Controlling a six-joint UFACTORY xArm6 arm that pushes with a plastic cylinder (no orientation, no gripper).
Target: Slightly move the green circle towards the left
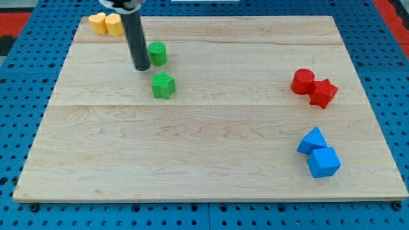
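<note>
The green circle (157, 53) is a short green cylinder near the view's top left of the wooden board (192, 140). My tip (142, 68) stands just to the circle's left and a little below it, touching or nearly touching its left side. A green star-shaped block (163, 85) lies just below the circle, to the lower right of my tip.
Two yellow blocks (105, 23) sit at the board's top left corner. A red cylinder (303, 81) and a red star (323, 93) touch at the right. A blue triangle (312, 140) and a blue cube (323, 162) lie at the lower right.
</note>
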